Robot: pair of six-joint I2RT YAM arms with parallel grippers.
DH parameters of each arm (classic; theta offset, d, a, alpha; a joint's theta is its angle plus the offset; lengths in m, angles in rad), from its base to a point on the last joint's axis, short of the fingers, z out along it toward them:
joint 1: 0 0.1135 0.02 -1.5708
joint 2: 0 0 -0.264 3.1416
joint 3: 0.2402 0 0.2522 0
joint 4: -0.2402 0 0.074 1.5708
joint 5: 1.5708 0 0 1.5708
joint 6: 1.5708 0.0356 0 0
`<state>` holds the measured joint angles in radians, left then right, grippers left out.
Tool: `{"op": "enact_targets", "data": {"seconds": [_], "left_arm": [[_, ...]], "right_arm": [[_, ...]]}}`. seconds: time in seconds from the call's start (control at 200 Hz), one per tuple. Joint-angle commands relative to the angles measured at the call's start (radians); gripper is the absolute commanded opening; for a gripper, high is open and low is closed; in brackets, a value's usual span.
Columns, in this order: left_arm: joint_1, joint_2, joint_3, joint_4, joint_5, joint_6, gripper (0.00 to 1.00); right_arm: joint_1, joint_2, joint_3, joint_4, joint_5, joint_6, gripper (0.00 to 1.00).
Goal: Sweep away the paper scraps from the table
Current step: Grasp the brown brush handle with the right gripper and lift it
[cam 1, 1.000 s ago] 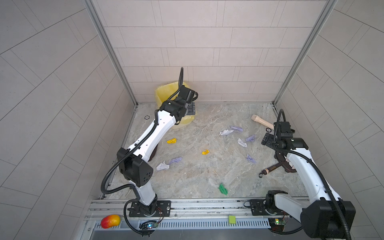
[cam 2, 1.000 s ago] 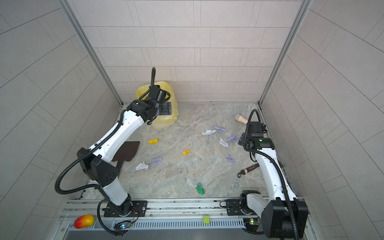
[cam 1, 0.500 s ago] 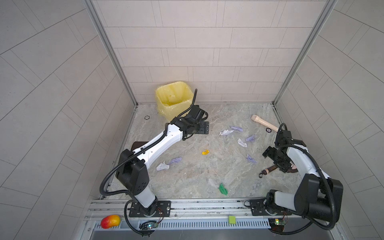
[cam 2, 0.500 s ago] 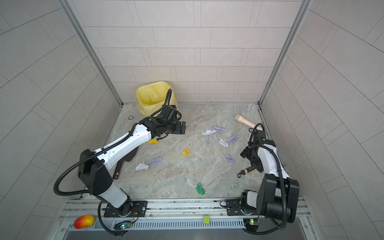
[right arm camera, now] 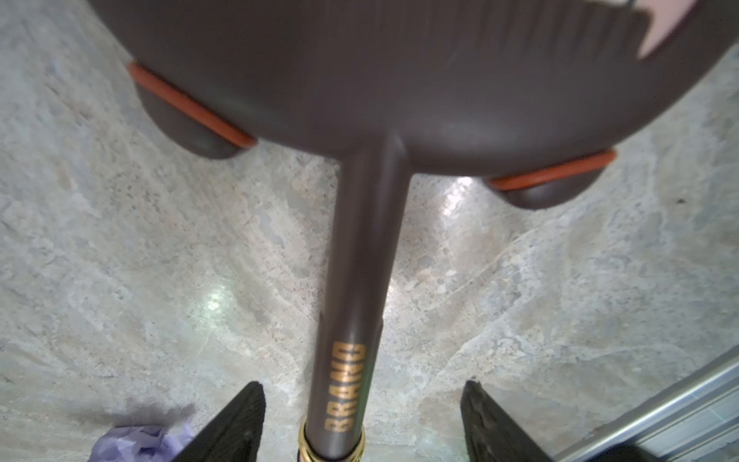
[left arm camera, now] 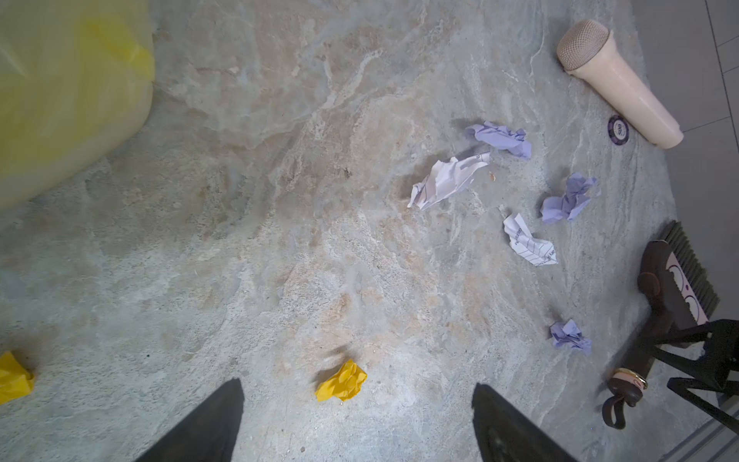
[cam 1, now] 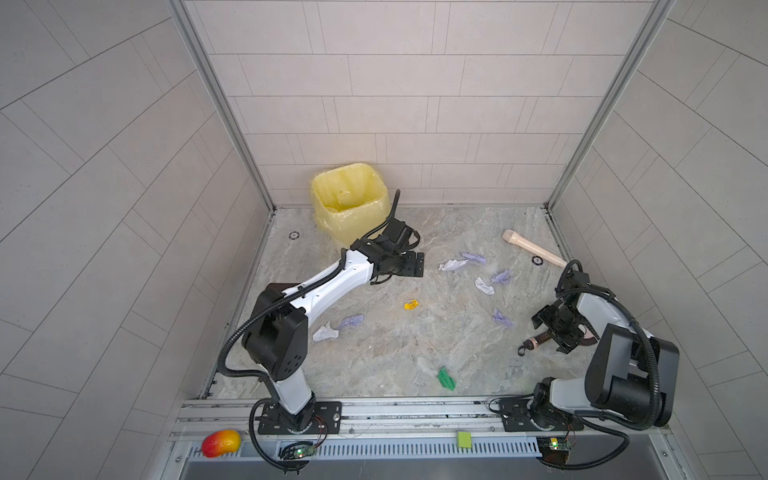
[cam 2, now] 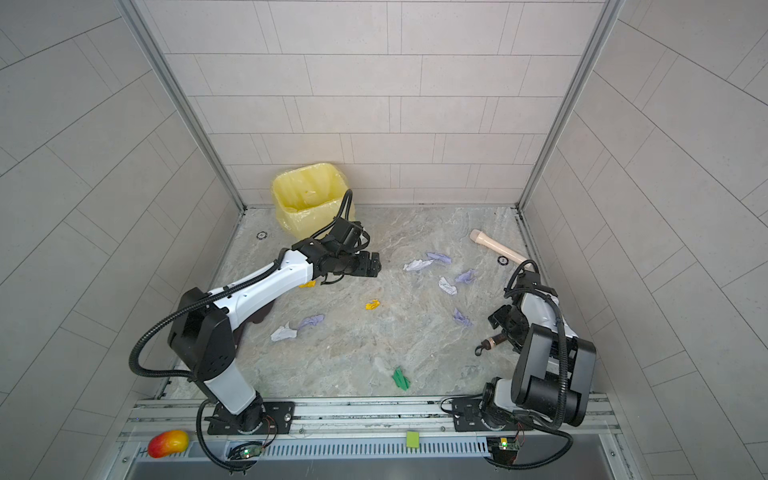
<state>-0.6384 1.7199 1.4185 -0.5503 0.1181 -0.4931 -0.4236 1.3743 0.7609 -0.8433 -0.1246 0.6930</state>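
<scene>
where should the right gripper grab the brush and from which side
Take the brush by its thin straight handle, near the lettering, from above, right gripper straddling it crosswise. It lies flat on the table; its head looks too wide.

Right arm (cam 1: pixel 602 307) covers most of the brush (cam 1: pixel 537 341) in both top views, and only the handle end shows. In the right wrist view the brush head is a dark blur, cropped, and a lilac scrap (right arm camera: pixel 140 442) runs off the frame. In the left wrist view the yellow bin (left arm camera: pixel 60 100) is blurred and cropped, and a yellow bit (left arm camera: pixel 14 378) is half cut off. Under the left arm (cam 2: pixel 266 286) a yellow scrap (cam 2: pixel 308 284) peeks out, beside a dark shape (cam 2: pixel 264 316) I can't make out.
</scene>
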Motion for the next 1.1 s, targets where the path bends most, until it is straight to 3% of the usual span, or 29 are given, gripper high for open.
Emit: {"op": "enact_targets", "data": {"seconds": [0.0,0.36,0.53,0.911,1.096], "left_arm": [[-0.006,0.006,-0.003,0.012,0.011,0.008,0.95],[-0.005,0.003,-0.006,0.009,-0.004,-0.001,0.95],[-0.006,0.001,-0.007,0.004,-0.013,-0.004,0.95],[-0.005,0.001,0.000,-0.006,-0.018,-0.004,0.95],[-0.005,-0.003,0.002,-0.008,-0.019,-0.002,0.95]], "right_arm": [[-0.007,0.014,0.014,0.007,0.019,-0.018,0.76],[-0.008,0.073,-0.040,0.101,-0.018,0.017,0.59],[-0.008,0.069,-0.066,0.117,-0.009,0.028,0.46],[-0.005,0.054,-0.075,0.121,-0.012,0.021,0.00],[-0.003,0.008,-0.076,0.107,-0.009,0.020,0.00]]}}
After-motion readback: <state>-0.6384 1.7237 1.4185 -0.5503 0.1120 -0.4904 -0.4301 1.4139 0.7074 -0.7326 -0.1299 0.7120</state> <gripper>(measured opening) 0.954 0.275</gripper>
